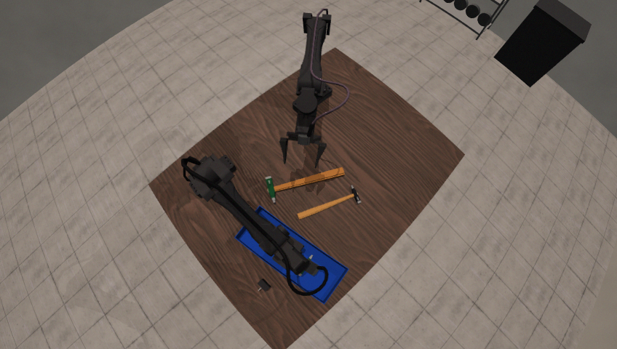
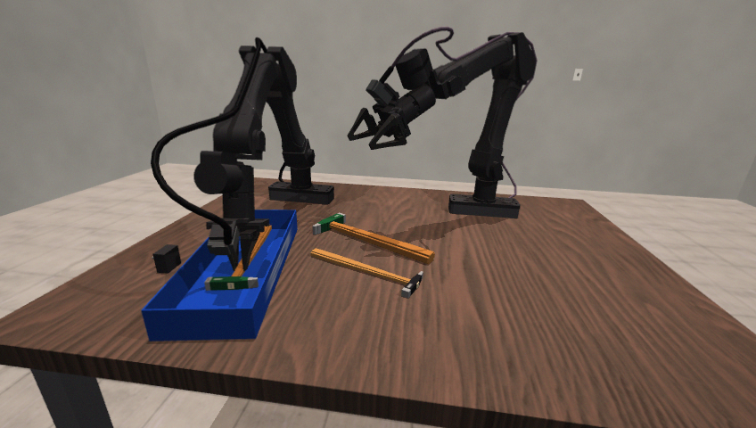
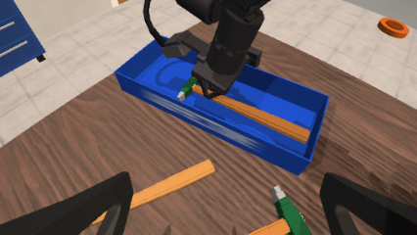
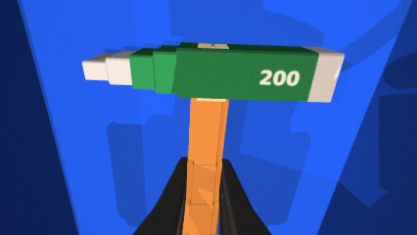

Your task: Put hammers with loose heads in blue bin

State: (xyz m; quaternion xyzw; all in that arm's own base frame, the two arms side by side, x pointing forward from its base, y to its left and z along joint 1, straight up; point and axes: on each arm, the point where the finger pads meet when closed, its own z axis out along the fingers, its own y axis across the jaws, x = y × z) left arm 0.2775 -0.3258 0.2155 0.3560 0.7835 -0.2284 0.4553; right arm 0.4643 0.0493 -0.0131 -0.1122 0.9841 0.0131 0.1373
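The right gripper (image 2: pixel 239 267) (image 3: pixel 209 94) (image 4: pixel 205 162) is shut on the orange handle of a green-headed hammer (image 2: pixel 231 283) (image 3: pixel 259 115) (image 4: pixel 235 73), just behind its head. This hammer is low inside the blue bin (image 1: pixel 336 286) (image 2: pixel 201 325) (image 3: pixel 206 124); whether it touches the floor is unclear. A second green-headed hammer (image 1: pixel 270 188) (image 2: pixel 382 241) (image 3: pixel 292 212) lies flat on the table. A smaller black-headed hammer (image 1: pixel 327 206) (image 2: pixel 360 267) (image 3: pixel 171 186) lies beside it; its head is outside the left wrist view. The left gripper (image 1: pixel 300 165) (image 2: pixel 361 143) is open and empty, high above the table.
A small black block (image 1: pixel 264 284) (image 2: pixel 167 259) stands beside the bin, on the side away from the two table hammers. The bin's narrow end is near the table edge. The right arm reaches over the bin's length.
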